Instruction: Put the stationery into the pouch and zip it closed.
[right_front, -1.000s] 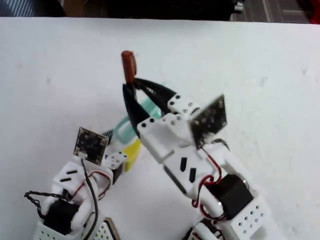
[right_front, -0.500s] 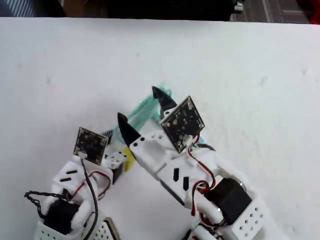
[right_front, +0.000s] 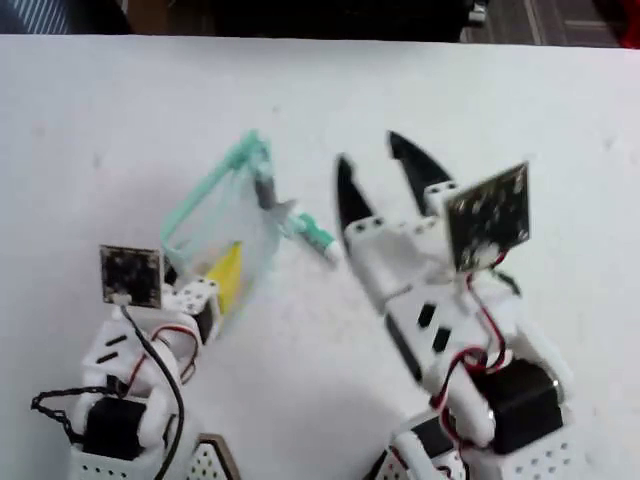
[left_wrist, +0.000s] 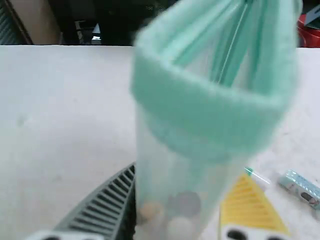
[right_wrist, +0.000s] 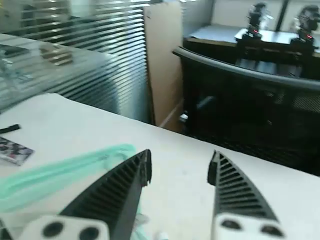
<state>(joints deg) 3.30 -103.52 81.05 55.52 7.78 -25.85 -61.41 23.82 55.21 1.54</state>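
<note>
- Two arms stand over the white table (right_front: 520, 100) in the high view. The left gripper (right_front: 222, 275) is at the near end of the pouch (right_front: 215, 215) and pinches it, its yellow finger lying flat against the clear wall.
- The pouch is clear plastic with a mint-green zip band (right_front: 205, 190) along its far side. It stretches away from the left gripper at a slant.
- One small mint-and-white item (right_front: 312, 235) lies on the table just beside the pouch, between it and the right arm.
- The right gripper (right_front: 367, 150) is past that item, apart from the pouch. Its two black fingers are spread wide and hold nothing.
- In the left wrist view the pouch (left_wrist: 200, 125) stands between the grey finger (left_wrist: 107, 202) and the yellow finger (left_wrist: 248, 205) of the left gripper (left_wrist: 189, 172), which are pressed onto its lower part.
- The zip band curves round in a loop at the pouch's far end, so the mouth gapes open.
- A few round shapes (left_wrist: 184, 204) show through the clear wall low in the pouch; what they are cannot be told.
- The small item (left_wrist: 300, 185) lies on the table beside the pouch, on the yellow finger's side.
- In the right wrist view the right gripper (right_wrist: 181, 155) has its ribbed fingers well spread, with bare table (right_wrist: 280, 200) between them.
- Part of the pouch's zip band (right_wrist: 65, 167) lies just off one finger, not touching it.
</note>
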